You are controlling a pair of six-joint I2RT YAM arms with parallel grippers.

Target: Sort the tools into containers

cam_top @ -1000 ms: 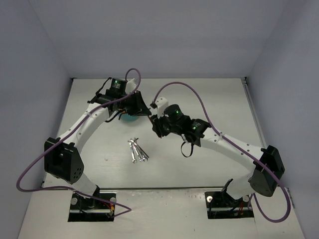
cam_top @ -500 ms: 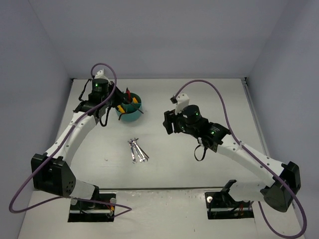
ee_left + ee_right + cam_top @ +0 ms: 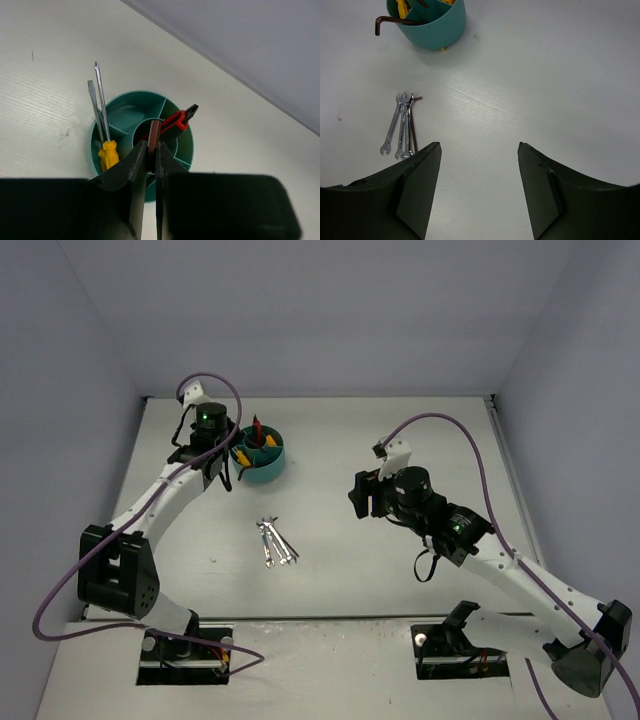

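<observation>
Wrenches (image 3: 400, 125): light, stiff, slick steel, lying flat, so pinch across mid-shank. Right gripper (image 3: 477, 147) jaws apart, empty; left gripper (image 3: 151, 150) pinched together on a dark hex key.

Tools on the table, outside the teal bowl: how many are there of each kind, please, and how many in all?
Silver wrenches: 3
Dark hex keys: 1
Total: 4, all lying together in one bunch.
</observation>
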